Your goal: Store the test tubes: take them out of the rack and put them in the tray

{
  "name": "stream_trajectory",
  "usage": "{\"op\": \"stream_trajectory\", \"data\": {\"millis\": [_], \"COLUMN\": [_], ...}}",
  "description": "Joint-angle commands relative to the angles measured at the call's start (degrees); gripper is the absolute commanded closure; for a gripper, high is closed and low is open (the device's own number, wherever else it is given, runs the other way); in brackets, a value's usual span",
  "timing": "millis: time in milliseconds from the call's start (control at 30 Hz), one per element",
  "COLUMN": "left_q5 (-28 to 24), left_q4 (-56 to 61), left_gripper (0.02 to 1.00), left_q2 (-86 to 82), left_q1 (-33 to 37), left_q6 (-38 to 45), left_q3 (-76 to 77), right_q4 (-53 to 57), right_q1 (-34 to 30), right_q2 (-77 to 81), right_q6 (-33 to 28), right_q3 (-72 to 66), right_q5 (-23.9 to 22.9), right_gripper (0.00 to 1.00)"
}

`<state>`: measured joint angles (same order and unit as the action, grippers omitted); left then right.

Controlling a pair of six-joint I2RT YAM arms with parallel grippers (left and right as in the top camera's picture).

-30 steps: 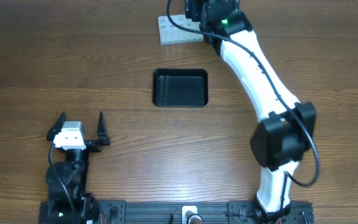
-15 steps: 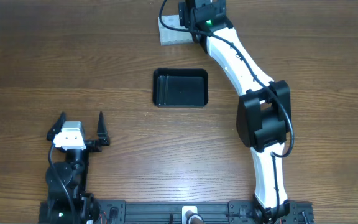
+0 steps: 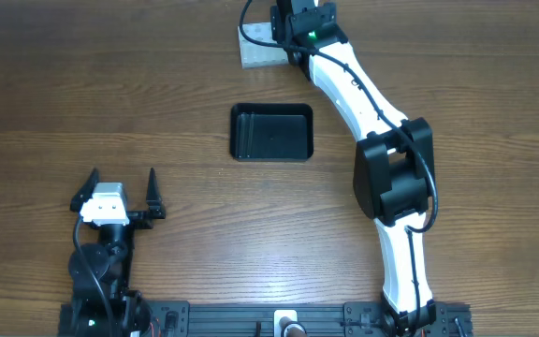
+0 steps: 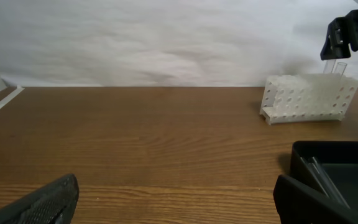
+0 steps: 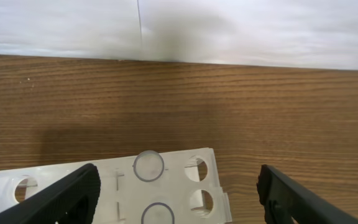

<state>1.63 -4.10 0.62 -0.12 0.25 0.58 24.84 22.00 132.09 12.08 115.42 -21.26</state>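
The white test tube rack (image 3: pixel 258 51) stands at the table's far edge. My right gripper (image 3: pixel 296 21) hovers over the rack's right end, open. In the right wrist view its fingers (image 5: pixel 61 198) straddle the rack (image 5: pixel 104 186), with two clear tube mouths (image 5: pixel 148 165) between them. The left wrist view shows two tubes (image 4: pixel 339 67) sticking up from the rack (image 4: pixel 306 99), directly under the right gripper (image 4: pixel 352 34). The black tray (image 3: pixel 271 133) lies mid-table, and a clear tube (image 4: pixel 319 175) lies inside it. My left gripper (image 3: pixel 120 184) rests open at the near left, holding nothing.
Bare wooden tabletop surrounds the tray and the rack. A white wall (image 4: pixel 166 37) rises just behind the rack. The right arm's elbow (image 3: pixel 393 178) stands to the right of the tray.
The right arm swung left and folded at the elbow, bringing its gripper over the rack's right end. In the last half second it barely shifted. The left arm stayed still.
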Motion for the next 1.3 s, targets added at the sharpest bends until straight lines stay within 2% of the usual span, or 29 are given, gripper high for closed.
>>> {"op": "stream_trajectory", "data": {"millis": [33, 267, 600, 900, 1167, 1300], "left_q5": [-0.74, -0.74, -0.74, -0.74, -0.74, -0.74], "left_q4": [-0.07, -0.07, -0.07, -0.07, -0.07, -0.07], "left_gripper": [0.02, 0.02, 0.02, 0.023, 0.02, 0.023], "left_q2": [-0.44, -0.44, -0.46, -0.44, -0.46, -0.46], "left_q1": [0.35, 0.35, 0.35, 0.35, 0.35, 0.35], "left_q6": [0.85, 0.85, 0.85, 0.85, 0.85, 0.85], "left_q3": [-0.26, -0.26, -0.26, -0.26, -0.24, -0.24], "right_q4": [0.33, 1.31, 2.1, 3.08, 3.96, 4.24], "right_q1": [0.59, 1.03, 1.33, 1.53, 1.84, 2.03], "right_q2": [1.18, 1.81, 2.08, 2.08, 2.08, 2.08], "right_q6": [4.22, 4.17, 4.15, 4.15, 4.15, 4.15], "right_q3": [1.51, 1.51, 1.49, 1.46, 1.46, 1.46], "right_q5": [1.07, 1.05, 1.03, 1.01, 0.59, 0.59], "right_gripper": [0.218, 0.266, 0.286, 0.435, 0.608, 0.652]}}
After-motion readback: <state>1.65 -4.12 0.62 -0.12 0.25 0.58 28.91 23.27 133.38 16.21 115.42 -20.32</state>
